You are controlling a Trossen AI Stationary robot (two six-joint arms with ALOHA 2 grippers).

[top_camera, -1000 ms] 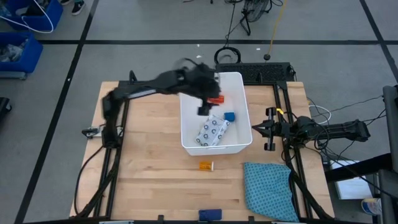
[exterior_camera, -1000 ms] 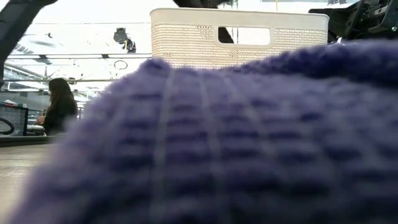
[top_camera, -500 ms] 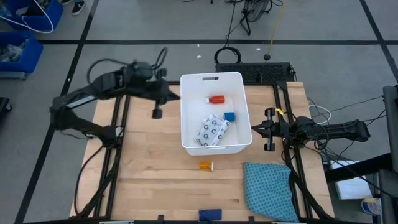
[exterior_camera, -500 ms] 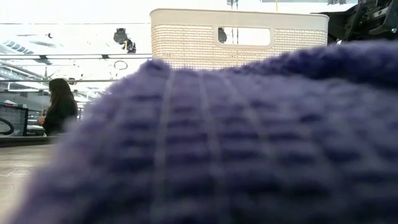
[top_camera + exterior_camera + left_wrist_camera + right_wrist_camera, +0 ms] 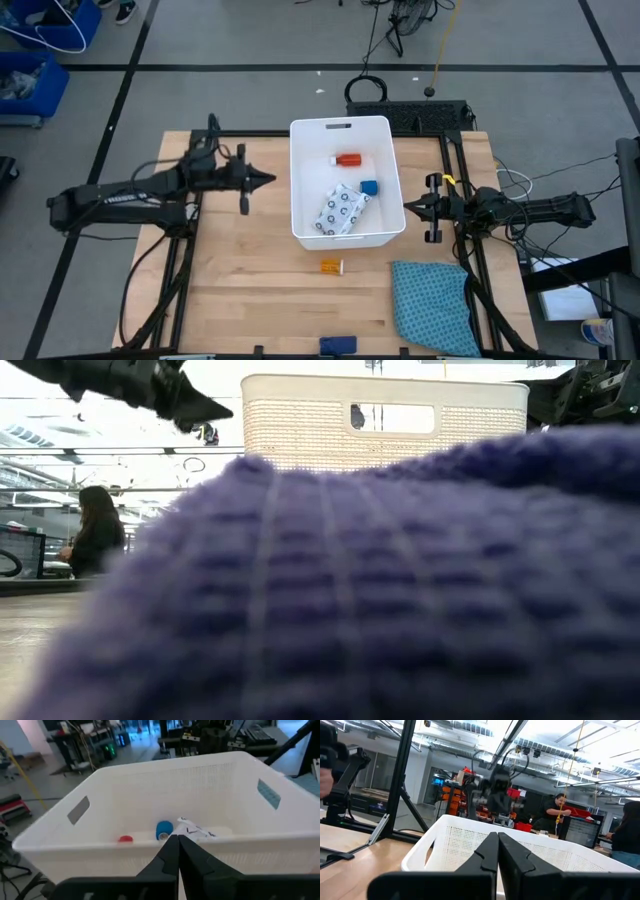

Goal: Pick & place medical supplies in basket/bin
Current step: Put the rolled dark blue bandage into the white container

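No readable text, labels, brands or numbers anywhere. Only a dark pattern, not lettering, on the flat white packet (image 5: 341, 210) in the white tub (image 5: 300, 190). Nothing legible on the orange pill bottles.

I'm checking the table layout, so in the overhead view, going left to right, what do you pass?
left gripper → white bin → right gripper, with the teal cloth nearer the front on the right.

1. High view looks straight down on the whole table (image 5: 240, 270).
2. Low view sits at tabletop level, pressed against purple fabric (image 5: 380, 600).
3. Both wrist views face the tub (image 5: 300, 215) from opposite sides.
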